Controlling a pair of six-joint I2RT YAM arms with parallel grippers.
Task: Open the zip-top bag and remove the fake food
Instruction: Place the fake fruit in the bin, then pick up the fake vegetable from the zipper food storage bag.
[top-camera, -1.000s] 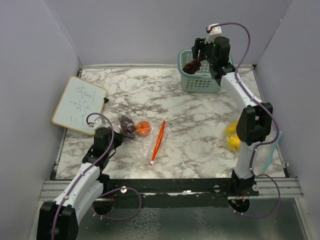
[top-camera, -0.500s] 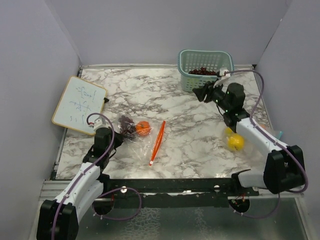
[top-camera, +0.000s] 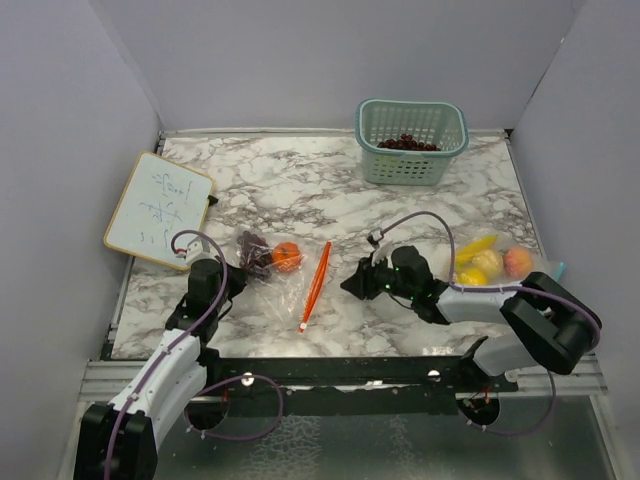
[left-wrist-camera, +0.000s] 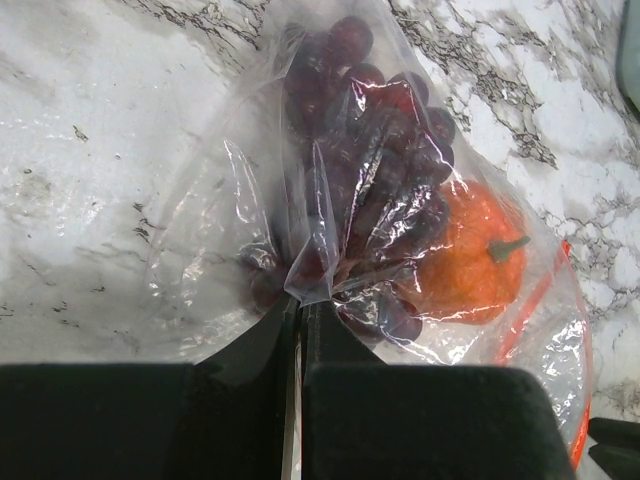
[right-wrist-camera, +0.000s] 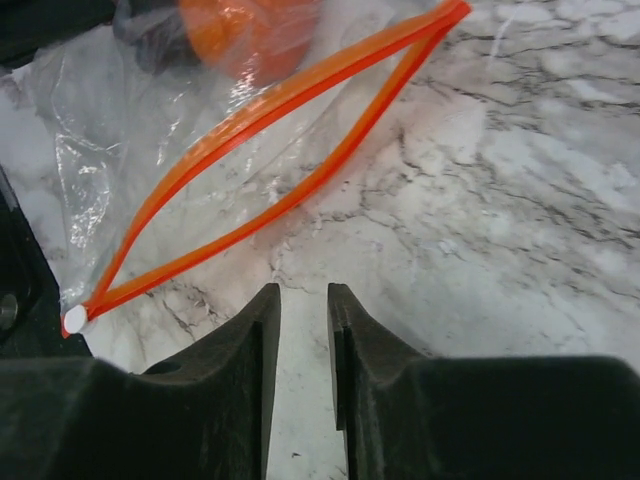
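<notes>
The clear zip-top bag (top-camera: 272, 285) lies at the front left with its orange zip mouth (top-camera: 316, 285) gaping. Inside it are a purple grape bunch (left-wrist-camera: 370, 150) and a small orange (left-wrist-camera: 470, 260) pumpkin. My left gripper (left-wrist-camera: 302, 300) is shut on a pinch of the bag's film at the closed end. My right gripper (right-wrist-camera: 304, 295) hovers low over the marble just in front of the zip mouth (right-wrist-camera: 270, 100), its jaws a narrow gap apart with nothing between them. A banana (top-camera: 475, 247), a lemon (top-camera: 472, 276) and a peach (top-camera: 516, 262) lie at the right.
A teal mesh basket (top-camera: 412, 160) stands at the back right with a dark grape bunch (top-camera: 405, 143) inside. A small whiteboard (top-camera: 160, 210) lies at the left edge. Walls close in the table on three sides.
My right arm released the grape bunch into the basket and swung down and left to the bag's mouth, its jaws narrowing. The left gripper and bag stayed put.
</notes>
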